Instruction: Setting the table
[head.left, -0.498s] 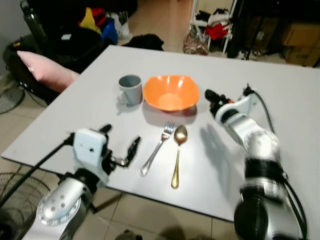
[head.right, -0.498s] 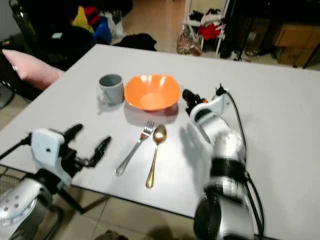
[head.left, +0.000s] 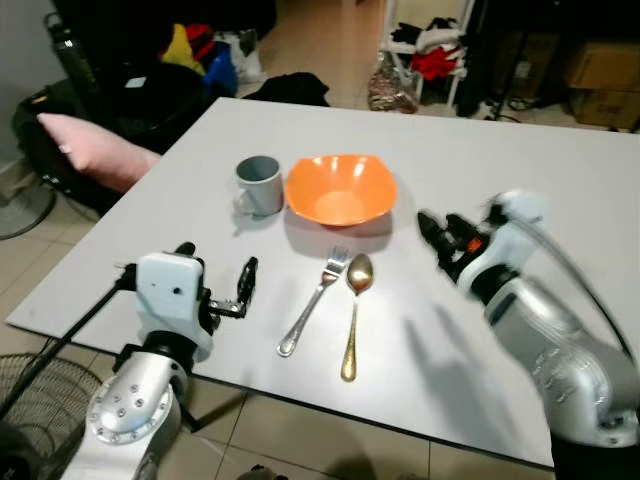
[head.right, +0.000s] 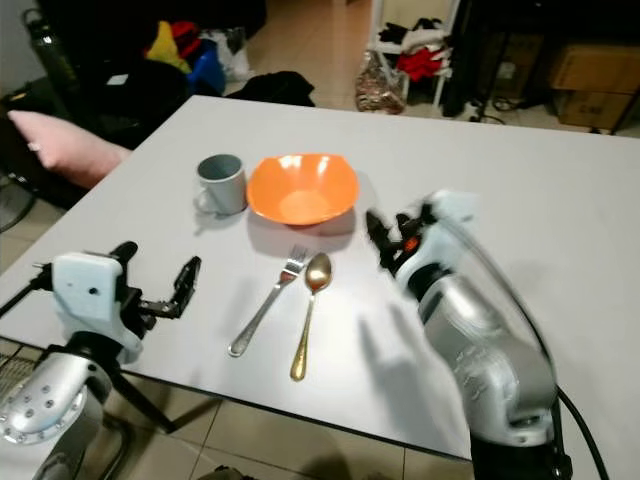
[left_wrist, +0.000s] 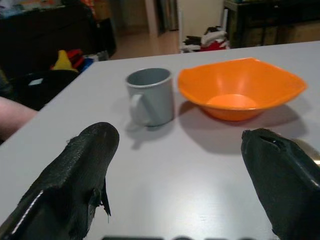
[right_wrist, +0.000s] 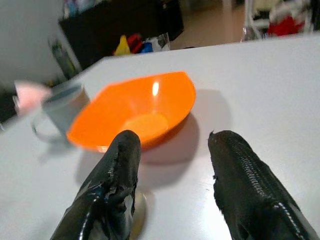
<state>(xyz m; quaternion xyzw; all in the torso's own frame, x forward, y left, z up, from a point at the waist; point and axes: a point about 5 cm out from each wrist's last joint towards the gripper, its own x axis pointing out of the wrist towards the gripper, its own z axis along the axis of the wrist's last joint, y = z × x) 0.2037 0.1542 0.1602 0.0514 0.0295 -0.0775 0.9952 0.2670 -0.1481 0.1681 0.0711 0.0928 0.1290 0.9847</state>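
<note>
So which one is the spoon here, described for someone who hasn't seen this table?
On the white table, find the orange bowl. Just in front of it lie two utensils side by side; the spoon is the gold one on the robot's right, beside the silver fork.

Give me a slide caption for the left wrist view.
Open left gripper hovers over the white table, facing a grey mug and orange bowl.

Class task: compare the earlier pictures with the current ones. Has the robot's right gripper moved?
Yes. The right gripper has pulled back from the orange bowl, toward the table's near edge and the robot.
</note>
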